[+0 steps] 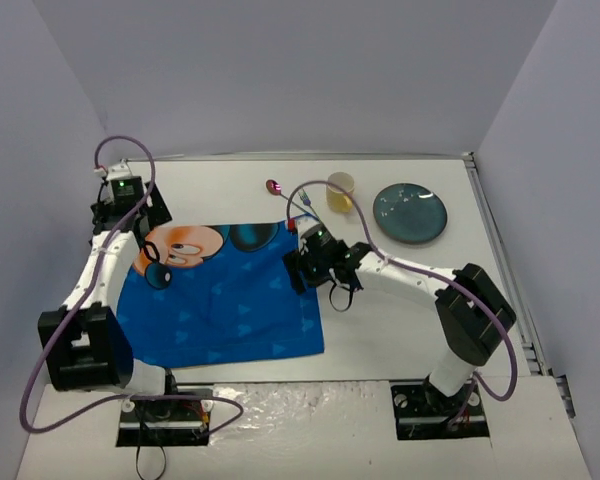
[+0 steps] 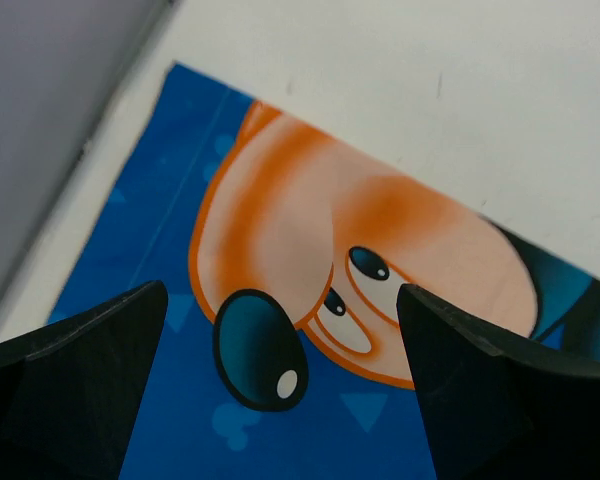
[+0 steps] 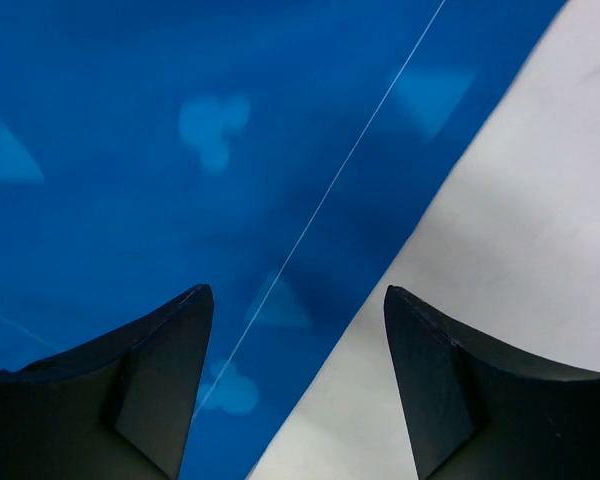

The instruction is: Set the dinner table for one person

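Note:
The dinner table (image 1: pixel 380 330) is a white tabletop. A blue cartoon-printed placemat (image 1: pixel 230 295) lies flat on its left half. My left gripper (image 1: pixel 138 222) hovers open over the mat's far left corner, above the orange cartoon face (image 2: pixel 320 230), with nothing between its fingers (image 2: pixel 100 370). My right gripper (image 1: pixel 302 266) hangs open over the mat's right edge (image 3: pixel 380 290), half over blue cloth (image 3: pixel 180 150) and half over bare table (image 3: pixel 520 250). It holds nothing. A dark blue plate (image 1: pixel 410 213), a yellow cup (image 1: pixel 340 192) and small cutlery (image 1: pixel 276 187) lie at the back.
Grey walls close in the table on the left, back and right. The cup, the plate and the cutlery sit in a row along the far edge, right of centre. Purple cables loop off both arms. A metal rim (image 1: pixel 495 250) runs along the table's right side.

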